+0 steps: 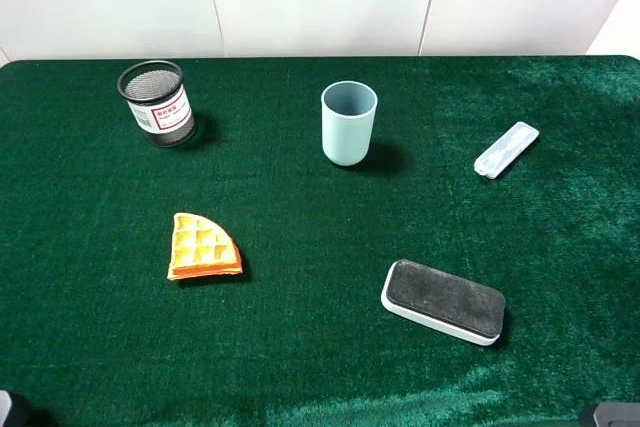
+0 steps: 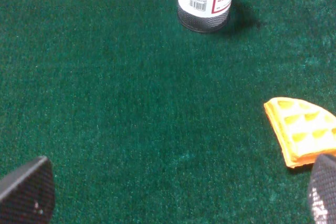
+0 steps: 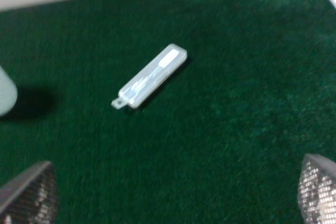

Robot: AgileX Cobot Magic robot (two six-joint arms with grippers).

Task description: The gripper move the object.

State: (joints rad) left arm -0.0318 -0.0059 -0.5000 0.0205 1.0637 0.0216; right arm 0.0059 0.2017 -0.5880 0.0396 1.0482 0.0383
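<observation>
Jaws on both arms stand wide apart and hold nothing. Your left gripper (image 2: 174,192) shows only two dark fingertips at opposite edges of its wrist view. Your right gripper (image 3: 173,192) shows the same, two mesh-patterned tips with bare cloth between them.

You have one eraser (image 1: 443,301), black felt on a white base. It lies flat on the green cloth (image 1: 300,357) at the near right of the high view, its long side on a slight slant, with nothing touching it.

Count the rest and you get four things, one of each:
- One pale-blue cup (image 1: 348,123) stands upright at the far side, near the middle.
- One black mesh pen holder (image 1: 156,103) with a white label stands at the far left.
- One orange waffle wedge (image 1: 203,247) lies on the left, nearer the camera than the pen holder.
- One slim pale-blue case (image 1: 506,149) lies on a slant at the far right, well apart from the eraser.

Your left wrist view takes in the pen holder ahead and the waffle wedge near one fingertip. Your right wrist view takes in the case, with an edge of the cup at the border of the picture
</observation>
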